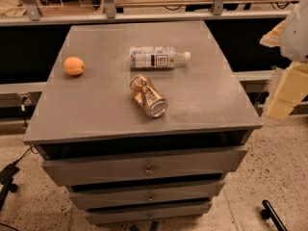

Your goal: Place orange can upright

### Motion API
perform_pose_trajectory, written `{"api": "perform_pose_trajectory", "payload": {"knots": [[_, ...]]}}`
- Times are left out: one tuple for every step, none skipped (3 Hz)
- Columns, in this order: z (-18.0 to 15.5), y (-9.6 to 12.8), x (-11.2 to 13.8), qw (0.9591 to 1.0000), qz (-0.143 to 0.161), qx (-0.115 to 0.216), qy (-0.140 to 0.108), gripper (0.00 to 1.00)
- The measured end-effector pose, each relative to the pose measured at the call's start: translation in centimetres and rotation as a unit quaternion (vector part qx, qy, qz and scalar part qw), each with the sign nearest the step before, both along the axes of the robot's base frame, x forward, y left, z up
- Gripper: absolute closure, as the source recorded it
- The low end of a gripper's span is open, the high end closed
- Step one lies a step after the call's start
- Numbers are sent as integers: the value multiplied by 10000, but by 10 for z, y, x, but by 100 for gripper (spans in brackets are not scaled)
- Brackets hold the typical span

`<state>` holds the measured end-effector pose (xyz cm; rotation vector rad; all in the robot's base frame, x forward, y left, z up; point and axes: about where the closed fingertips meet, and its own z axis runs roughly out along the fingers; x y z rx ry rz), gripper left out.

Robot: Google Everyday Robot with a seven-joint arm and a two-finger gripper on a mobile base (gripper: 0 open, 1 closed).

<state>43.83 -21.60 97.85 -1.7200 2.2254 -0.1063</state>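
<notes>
- Grey metal table (91,112) fills the middle of the camera view, its flat top carrying three things, with a stack of drawers (144,163) below the top.
- At the right edge of the view, the hand (284,83) shows as pale cream and white pieces, out past the table's right side and apart from it.
- The hand is open; it has hold of none of the three things on the table.
- Well away from the hand, near the middle of the top, the orange can (148,96) lies on its side, not upright.
- Its silver end faces the front edge of the table and turns slightly toward the hand's side, and the copper body looks dented.
- Just behind the can, a little further from the front edge, a clear plastic bottle (159,57) with a white label also lies on its side, its cap pointing toward the hand's side.
- The can and bottle lie near each other but do not touch.
- Farthest from the hand, near the table's opposite side, a round orange fruit (74,66) sits alone.
- Speckled floor (281,177) lies below the hand.
</notes>
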Motion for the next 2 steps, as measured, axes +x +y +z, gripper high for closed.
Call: {"api": "perform_pose_trajectory", "payload": {"knots": [[0,0,0,10000,0,0,-1,0],[4,8,-1,9999,-20,135,46,0]]}}
